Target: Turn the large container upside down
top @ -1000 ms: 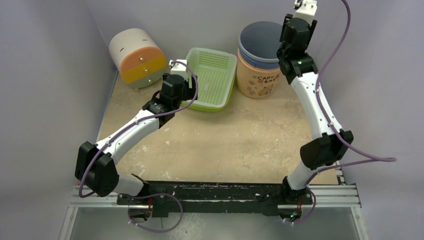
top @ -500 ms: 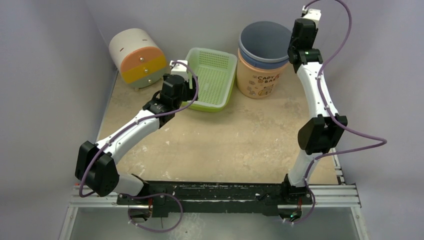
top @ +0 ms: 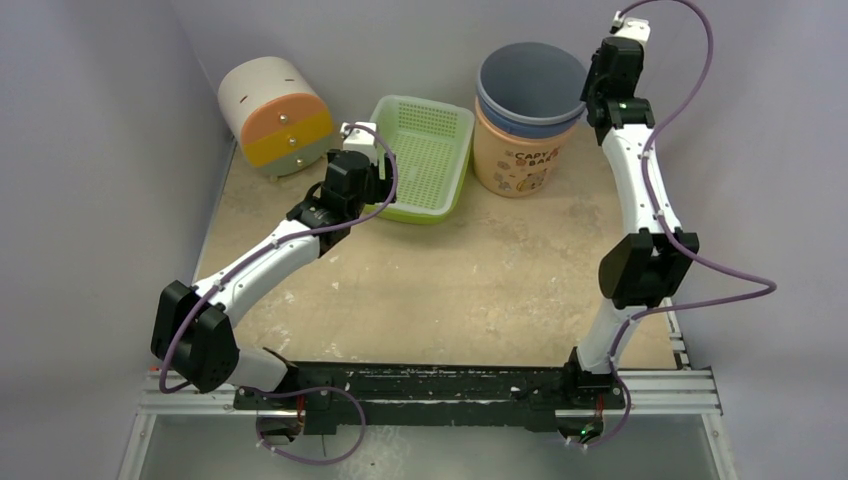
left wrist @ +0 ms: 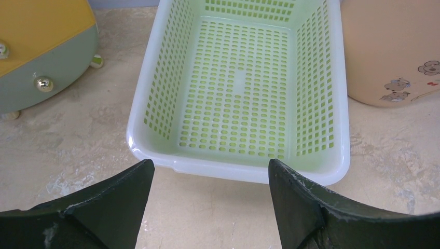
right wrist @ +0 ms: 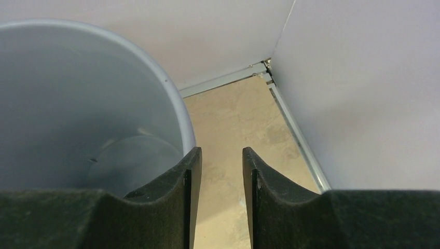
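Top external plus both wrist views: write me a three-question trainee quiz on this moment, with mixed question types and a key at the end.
1. True or false: the large container stands upside down.
2. In the left wrist view, the left gripper, open, faces which thing? A) green basket B) drawer unit C) large container
3. Fill in: the ____ gripper hangs at the large container's rim, with nothing between its fingers.

Key: 1. False; its open mouth faces up. 2. A. 3. Right; the right gripper is open, with bare table showing in the gap.
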`<state>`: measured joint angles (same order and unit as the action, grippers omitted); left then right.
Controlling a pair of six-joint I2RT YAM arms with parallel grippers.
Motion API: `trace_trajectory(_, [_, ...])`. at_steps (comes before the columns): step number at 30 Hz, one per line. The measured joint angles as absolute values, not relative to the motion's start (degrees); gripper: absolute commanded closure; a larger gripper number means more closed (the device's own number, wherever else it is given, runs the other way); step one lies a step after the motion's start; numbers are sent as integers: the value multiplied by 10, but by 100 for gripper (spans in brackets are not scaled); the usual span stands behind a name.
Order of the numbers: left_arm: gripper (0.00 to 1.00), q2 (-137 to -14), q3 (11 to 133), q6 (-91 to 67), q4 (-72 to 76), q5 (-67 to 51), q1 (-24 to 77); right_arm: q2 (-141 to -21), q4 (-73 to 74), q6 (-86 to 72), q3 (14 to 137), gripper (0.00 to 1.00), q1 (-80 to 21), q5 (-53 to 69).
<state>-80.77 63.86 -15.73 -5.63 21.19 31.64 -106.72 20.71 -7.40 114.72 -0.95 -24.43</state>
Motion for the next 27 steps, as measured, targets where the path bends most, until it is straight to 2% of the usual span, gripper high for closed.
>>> trace_trajectory(9, [22, -808, 639, -157, -56, 212, 316, -1051, 205, -95, 1144, 56, -9, -189])
trace_trajectory(22, [22, -808, 634, -157, -56, 213, 316, -1134, 229, -105, 1201, 58, -9, -170])
trace_trajectory(27, [22, -812, 628, -157, -57, 212, 316, -1136, 229, -104, 1203, 77, -8, -171])
